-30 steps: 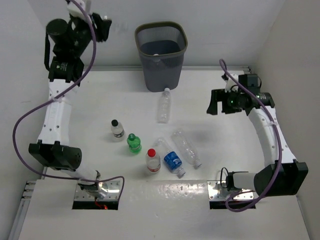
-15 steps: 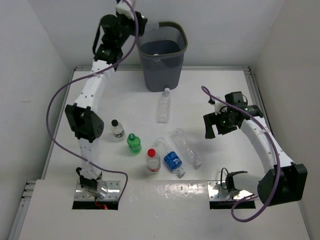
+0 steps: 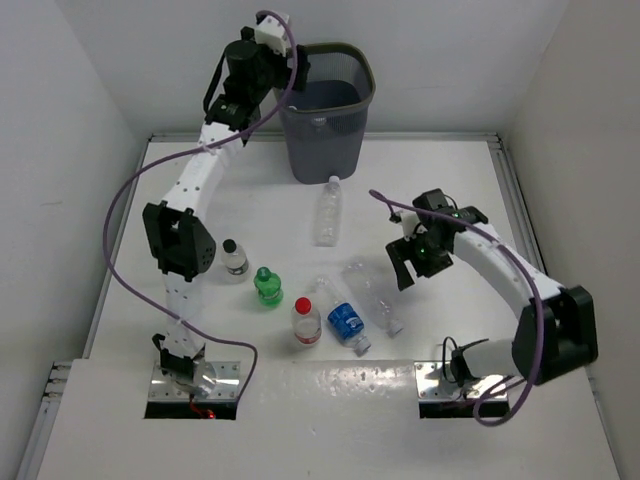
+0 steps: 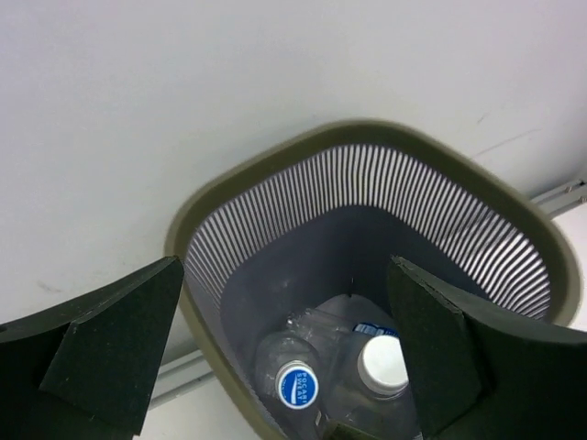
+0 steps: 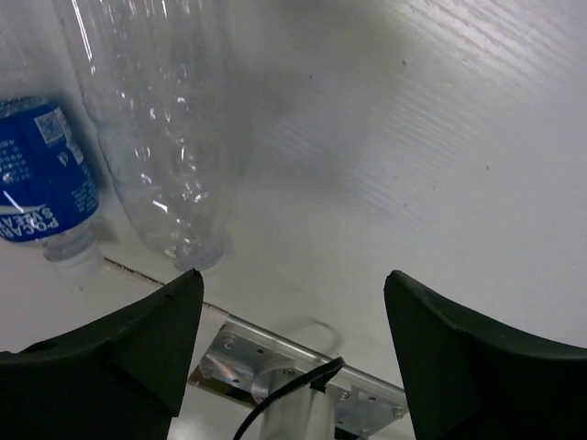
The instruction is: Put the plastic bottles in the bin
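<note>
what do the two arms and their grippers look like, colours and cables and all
Both are built alike. The left arm and right arm have white links joined by black joint housings, and a loose purple cable loops along each from wrist to base. The left gripper and right gripper are black, with broad, matte, wedge-shaped fingers.

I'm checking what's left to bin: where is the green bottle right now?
In the top view, the green bottle sits on the table left of centre, between the black-capped bottle and the red-capped bottle.
</note>
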